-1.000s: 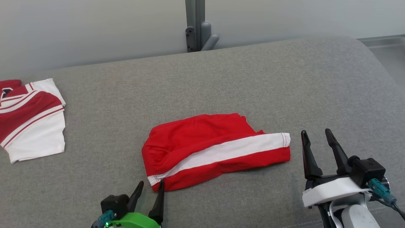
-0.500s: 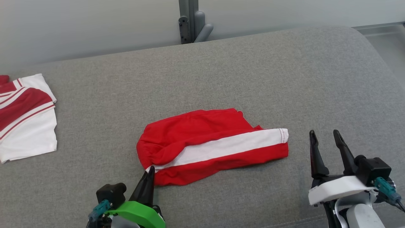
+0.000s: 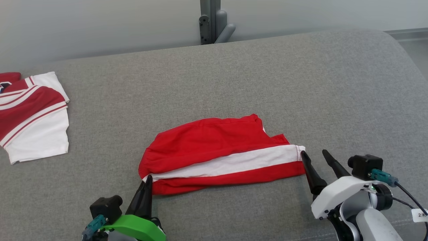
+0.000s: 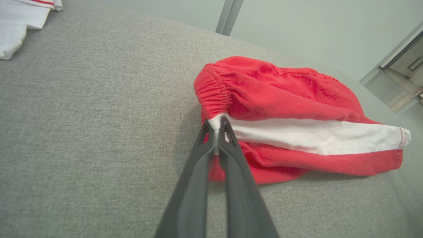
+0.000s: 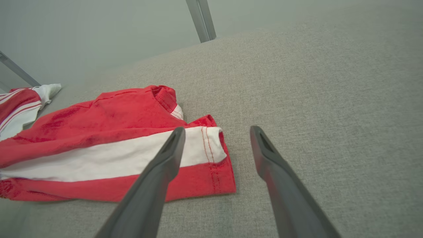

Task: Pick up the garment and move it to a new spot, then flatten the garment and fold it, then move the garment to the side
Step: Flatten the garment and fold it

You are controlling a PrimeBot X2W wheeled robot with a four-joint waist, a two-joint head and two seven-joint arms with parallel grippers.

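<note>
The garment (image 3: 214, 147) is a pair of red shorts with a white side stripe, lying crumpled in the middle of the grey cushion (image 3: 234, 83). My left gripper (image 3: 148, 179) is shut on the garment's near-left corner, where the white stripe meets the waistband (image 4: 216, 124). At the garment's right hem (image 5: 214, 155), my right gripper (image 3: 314, 155) stands open, its left fingertip (image 3: 303, 154) at the edge of the white stripe. In the right wrist view, the left finger (image 5: 172, 148) overlaps the hem and the right finger (image 5: 261, 145) is over bare cushion.
A second red-and-white garment (image 3: 31, 117) lies folded at the far left of the cushion. A grey metal post with a bracket (image 3: 212, 21) stands behind the cushion's back edge. The cushion curves down at the right (image 3: 401, 67).
My left gripper has closed on the garment's near-left corner. My right gripper has moved left up to the right hem. The head camera has shifted a little.
</note>
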